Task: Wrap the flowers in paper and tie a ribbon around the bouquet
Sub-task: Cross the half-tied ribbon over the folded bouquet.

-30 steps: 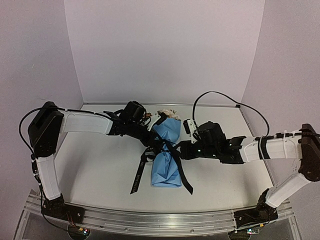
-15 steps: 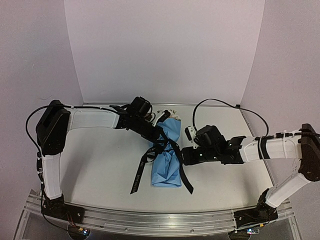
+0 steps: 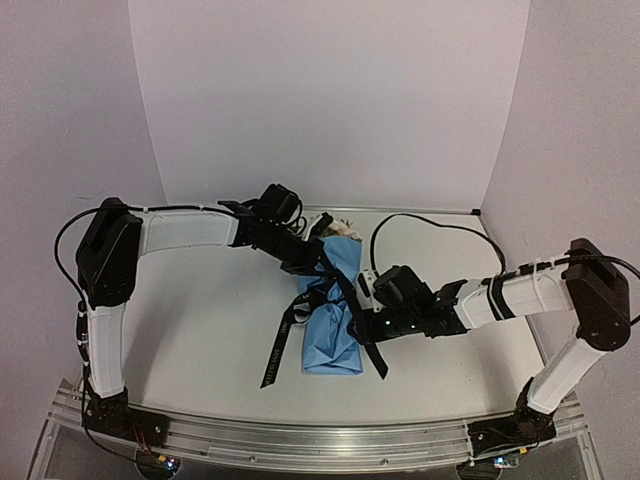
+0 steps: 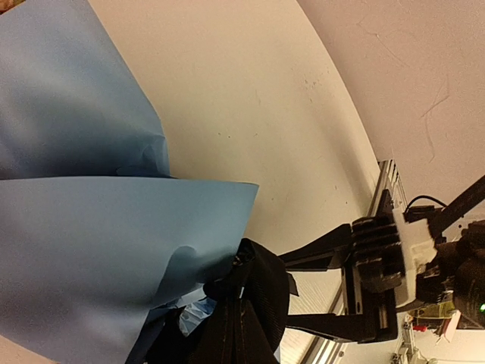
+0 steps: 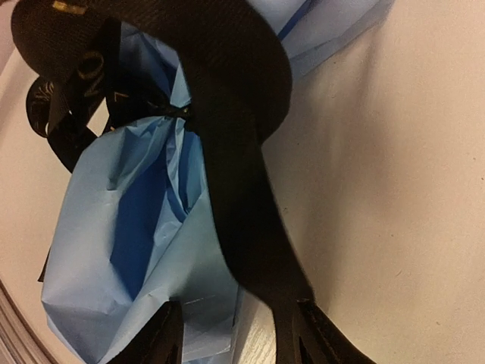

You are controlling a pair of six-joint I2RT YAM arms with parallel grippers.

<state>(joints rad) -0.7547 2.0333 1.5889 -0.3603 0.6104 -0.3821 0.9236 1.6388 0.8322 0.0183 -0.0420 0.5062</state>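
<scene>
Plain lilac walls (image 3: 330,100) box a pale desk (image 3: 200,330) carrying the bouquet (image 3: 330,340) mid-frame. The left jaws pinch its ribbon (image 3: 274,350); the right jaws gape.

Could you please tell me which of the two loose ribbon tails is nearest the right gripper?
The right-hand tail, lying along the bouquet, sits between the jaws of the open right gripper; the left-hand tail lies out on the table, apart.

The light blue bouquet (image 3: 330,338) lies mid-tabletop, cream blooms (image 3: 340,228) toward the far edge. The black ribbon (image 3: 273,358) is tied round its waist, tails trailing toward the near edge.
</scene>
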